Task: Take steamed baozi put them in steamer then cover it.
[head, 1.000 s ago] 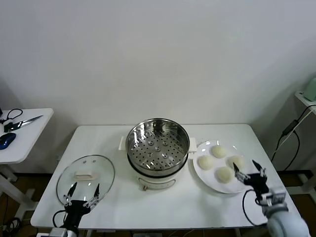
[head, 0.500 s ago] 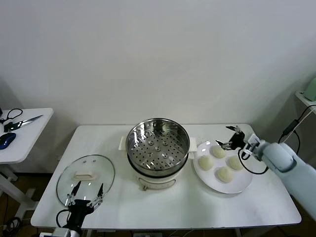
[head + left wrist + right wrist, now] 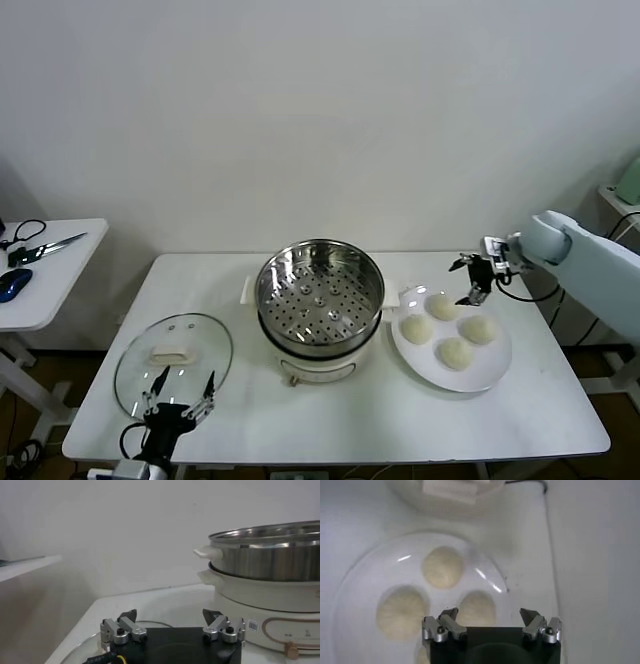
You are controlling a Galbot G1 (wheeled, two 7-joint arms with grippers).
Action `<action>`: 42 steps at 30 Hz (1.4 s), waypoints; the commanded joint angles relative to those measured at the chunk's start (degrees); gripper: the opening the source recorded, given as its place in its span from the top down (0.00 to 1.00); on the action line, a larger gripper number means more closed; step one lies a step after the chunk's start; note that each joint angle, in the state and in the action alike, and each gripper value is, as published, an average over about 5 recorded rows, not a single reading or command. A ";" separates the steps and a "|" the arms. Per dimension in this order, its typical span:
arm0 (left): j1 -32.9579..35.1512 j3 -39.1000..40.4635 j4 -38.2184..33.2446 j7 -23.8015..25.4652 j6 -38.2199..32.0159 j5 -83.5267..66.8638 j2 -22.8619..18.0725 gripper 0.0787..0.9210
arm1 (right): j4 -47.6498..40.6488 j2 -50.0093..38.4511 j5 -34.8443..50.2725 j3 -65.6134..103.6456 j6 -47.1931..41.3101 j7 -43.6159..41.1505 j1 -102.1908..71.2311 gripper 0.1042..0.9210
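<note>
Several cream-white baozi [image 3: 443, 306] lie on a flat white plate [image 3: 490, 378] right of the steamer [image 3: 320, 290], a shiny steel pot with a perforated tray on a white base. My right gripper [image 3: 472, 280] hovers open over the plate's far edge, holding nothing. In the right wrist view, my right gripper [image 3: 490, 615] has one baozi [image 3: 476, 607] just below it, with others [image 3: 443, 566] beyond. The glass cover [image 3: 173, 360] with its white handle lies flat at the front left. My left gripper [image 3: 178, 385] stands open at the cover's near edge. The left wrist view shows my left gripper [image 3: 170, 615] empty and the steamer [image 3: 270, 555] ahead.
A small side table [image 3: 40, 300] at the far left carries scissors [image 3: 45, 245], a blue mouse [image 3: 12, 285] and a cable. At the right edge are a shelf with a green object [image 3: 628, 180] and hanging black cables [image 3: 590, 265]. A white wall backs the table.
My right arm swung from the table's front right corner up and back to the plate's far side. The left gripper slipped slightly to the right. Both grippers stayed open.
</note>
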 commanded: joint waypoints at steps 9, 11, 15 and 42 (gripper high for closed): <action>0.80 -1.07 0.36 -0.02 -0.38 0.37 -0.08 0.12 | -19.43 13.34 -5.18 -1.10 3.46 -2.43 -3.50 0.12; 0.94 -1.02 0.42 -0.03 -0.45 0.46 -0.25 0.12 | -20.16 14.16 -5.55 0.66 3.47 -1.65 -5.11 0.12; 1.28 -0.90 0.39 -0.07 -0.61 0.67 -0.45 0.12 | -21.39 15.67 -7.27 3.80 3.57 -0.47 -7.60 0.12; 1.70 -0.48 -0.68 -0.97 -0.39 1.20 -1.13 0.12 | -8.60 12.23 2.63 -11.63 6.19 -2.12 13.15 0.28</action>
